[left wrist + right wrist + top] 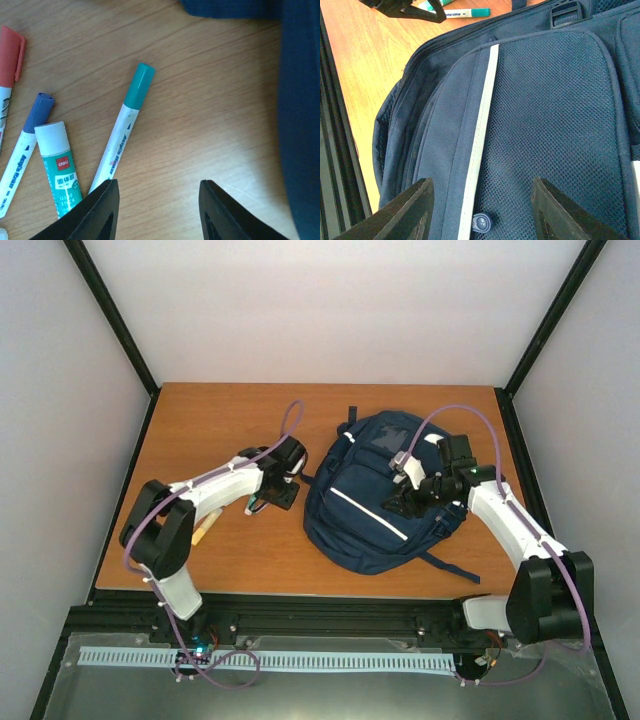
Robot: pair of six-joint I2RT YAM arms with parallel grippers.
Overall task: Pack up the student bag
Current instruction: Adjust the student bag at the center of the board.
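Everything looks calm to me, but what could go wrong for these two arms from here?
1. The open left gripper hangs beside the teal-capped white marker, not around it; closing there may just roll it into the green-and-white glue stick.
2. The navy-blue fabric backpack shows no opening, so nothing can go in yet. The open right gripper over its mesh panel must catch the small round zip pull, and could snag the mesh instead.

Left jaws: marker (121, 131) ahead-left on counter (210, 90), glue stick (59, 167) left of it, bag (300, 125) right. Right jaws: over bag, zip pull (481, 222) between them.
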